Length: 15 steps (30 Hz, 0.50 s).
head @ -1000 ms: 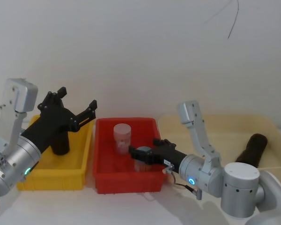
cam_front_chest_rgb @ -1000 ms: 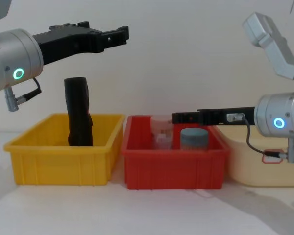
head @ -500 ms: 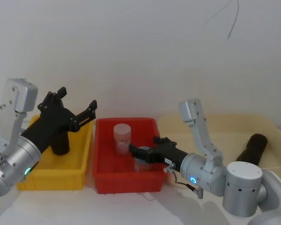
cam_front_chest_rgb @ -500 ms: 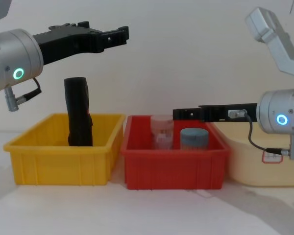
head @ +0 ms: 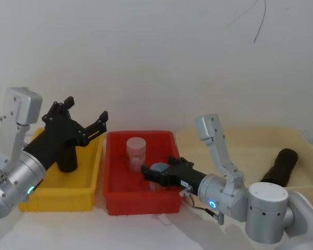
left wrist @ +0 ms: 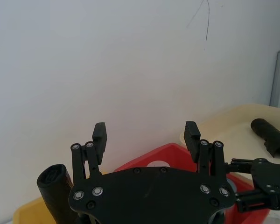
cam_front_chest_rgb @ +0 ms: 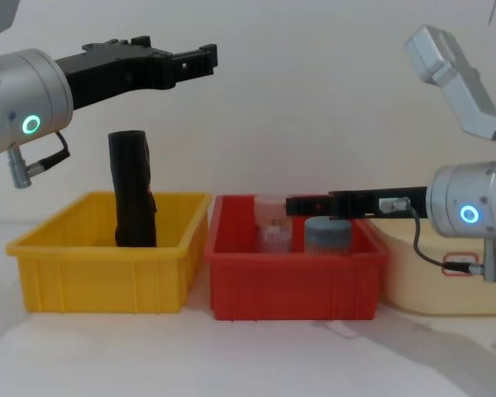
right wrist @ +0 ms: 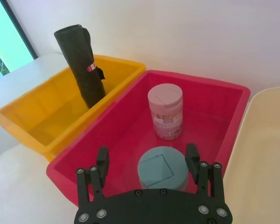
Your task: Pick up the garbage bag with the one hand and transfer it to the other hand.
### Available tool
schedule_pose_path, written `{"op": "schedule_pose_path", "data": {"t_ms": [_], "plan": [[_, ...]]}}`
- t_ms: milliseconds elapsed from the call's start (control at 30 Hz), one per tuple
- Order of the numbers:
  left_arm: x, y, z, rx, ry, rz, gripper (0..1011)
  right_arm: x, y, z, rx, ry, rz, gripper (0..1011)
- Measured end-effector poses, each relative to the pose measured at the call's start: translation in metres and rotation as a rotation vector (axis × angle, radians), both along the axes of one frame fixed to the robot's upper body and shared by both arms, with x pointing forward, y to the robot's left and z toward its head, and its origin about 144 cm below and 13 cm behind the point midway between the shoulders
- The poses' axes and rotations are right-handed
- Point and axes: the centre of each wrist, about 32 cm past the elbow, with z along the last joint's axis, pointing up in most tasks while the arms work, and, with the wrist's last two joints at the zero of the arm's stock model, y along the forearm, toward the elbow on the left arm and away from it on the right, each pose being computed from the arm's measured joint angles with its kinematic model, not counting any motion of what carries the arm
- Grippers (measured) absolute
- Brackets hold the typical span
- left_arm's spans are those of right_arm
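Garbage bag (cam_front_chest_rgb: 132,190), a black, slightly glossy roll of plastic film, stands on end in the yellow plastic bin (cam_front_chest_rgb: 107,277) at the desk's left side, toward the bin's far wall, its top rising clear above the rim. Its long axis runs close to vertical with a slight lean, so the roll offers its curved side, not its end, to a claw coming in level. The left gripper (cam_front_chest_rgb: 174,51) hangs above the bin, higher than the top of the garbage bag, with its two fingers spread wide apart and nothing between them. They point forward and toward the red plastic bin (cam_front_chest_rgb: 289,285), so the roll lies below the claw and back under the wrist, not between the fingertips. This arm is plainly the nearer one. To take the roll it would likely need to draw back and drop until the fingers straddle the upper part. The right gripper (right wrist: 147,153) sits low over the red bin, fingers also parted and empty, reaching over the grey-blue-lidded round jar (right wrist: 161,170), with the pink-lidded clear jar (right wrist: 165,109) just beyond. From there the garbage bag lies off to its left, across the shared bin walls. That placing suits the right arm better as receiver than as picker.
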Motion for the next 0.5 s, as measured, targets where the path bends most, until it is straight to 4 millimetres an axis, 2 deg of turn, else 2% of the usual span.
{"op": "schedule_pose_path", "data": {"t_ms": [500], "plan": [[0.0, 0.0, 0.0, 0.0, 0.0, 0.0, 1000, 0.0036, -0.0005, -0.0067, 0.008, 0.015, 0.002, 1000]]}}
